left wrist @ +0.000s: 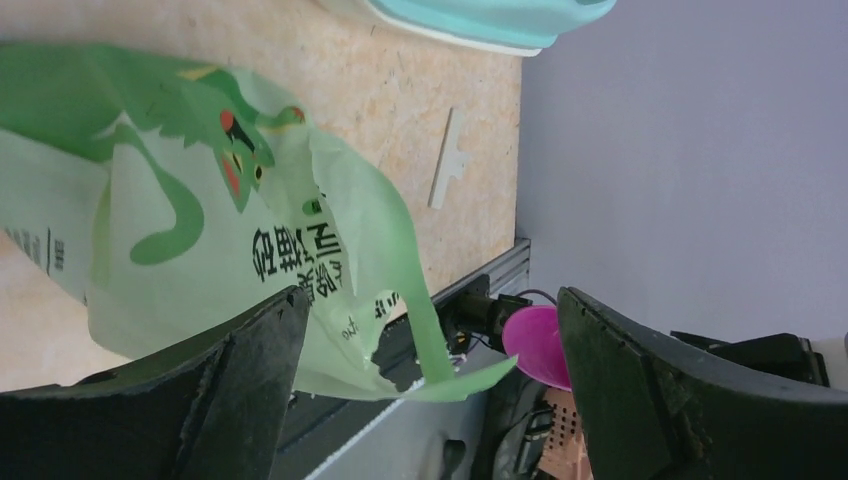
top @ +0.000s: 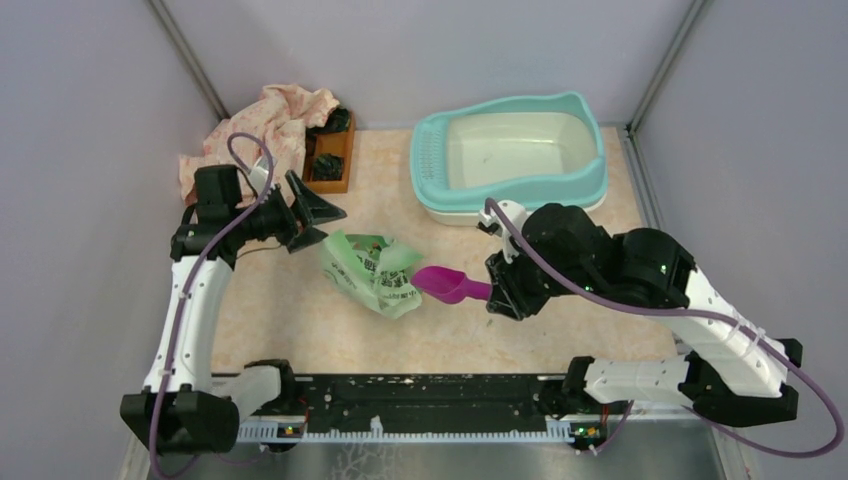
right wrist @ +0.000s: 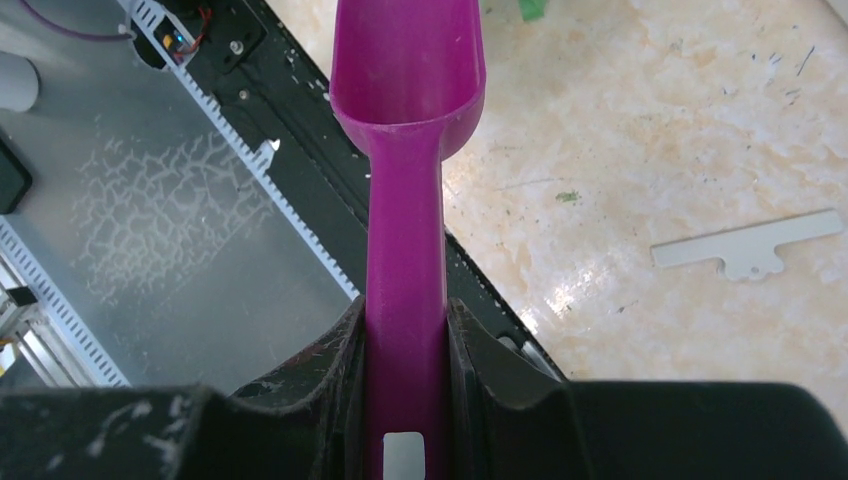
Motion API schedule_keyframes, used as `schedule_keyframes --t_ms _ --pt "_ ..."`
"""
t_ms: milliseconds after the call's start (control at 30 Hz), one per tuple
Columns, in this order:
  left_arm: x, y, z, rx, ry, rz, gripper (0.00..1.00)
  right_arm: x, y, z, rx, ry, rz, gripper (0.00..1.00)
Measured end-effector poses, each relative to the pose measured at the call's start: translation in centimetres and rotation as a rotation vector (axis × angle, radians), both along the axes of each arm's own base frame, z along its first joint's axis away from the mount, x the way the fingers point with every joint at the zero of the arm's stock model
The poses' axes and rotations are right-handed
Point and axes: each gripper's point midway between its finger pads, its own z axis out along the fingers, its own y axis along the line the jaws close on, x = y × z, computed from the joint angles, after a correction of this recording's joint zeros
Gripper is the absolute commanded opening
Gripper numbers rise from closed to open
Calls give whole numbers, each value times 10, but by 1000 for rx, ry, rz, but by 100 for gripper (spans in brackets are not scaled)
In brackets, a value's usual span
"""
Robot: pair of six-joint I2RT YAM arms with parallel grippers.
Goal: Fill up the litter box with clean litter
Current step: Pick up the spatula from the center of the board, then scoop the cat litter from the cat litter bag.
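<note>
Left pincer (top: 332, 224) wide open just beside green bag (top: 372, 270) on table (top: 300, 330); right pincer (right wrist: 405, 320) clamped on purple scoop (right wrist: 405, 90) handle, bowl near bag.

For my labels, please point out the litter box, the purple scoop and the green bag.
litter box (top: 428, 165), top view, teal ledge.
purple scoop (right wrist: 405, 250), right wrist view, handle.
green bag (left wrist: 180, 150), left wrist view, printed side.

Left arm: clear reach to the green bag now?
Probably yes. The left gripper stands open at the green bag, nothing between them; the purple scoop in the right gripper is on its far side.
</note>
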Motion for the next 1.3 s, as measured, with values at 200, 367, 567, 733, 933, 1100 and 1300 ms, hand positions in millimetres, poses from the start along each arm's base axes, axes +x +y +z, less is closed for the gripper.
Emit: schedule_keyframes --t_ms 200,367,567,733,933,1100,1300 --pt "-16 9 -11 7 138 126 99 -5 0 -10 -19 26 25 0" --pt "-15 28 5 58 198 299 98 -9 0 -18 -9 31 47 0" --pt "-18 42 4 98 327 427 98 -15 -4 -32 15 28 73 0" --pt "-29 46 -16 113 483 488 99 -16 -5 -33 38 8 82 0" --pt "-40 41 -51 113 649 492 98 -14 -1 -33 63 -15 99 0" --pt "-44 25 -68 105 724 451 68 -14 2 -36 62 -16 108 0" --pt "-32 8 -69 75 724 403 0 -12 6 -40 49 -8 109 0"
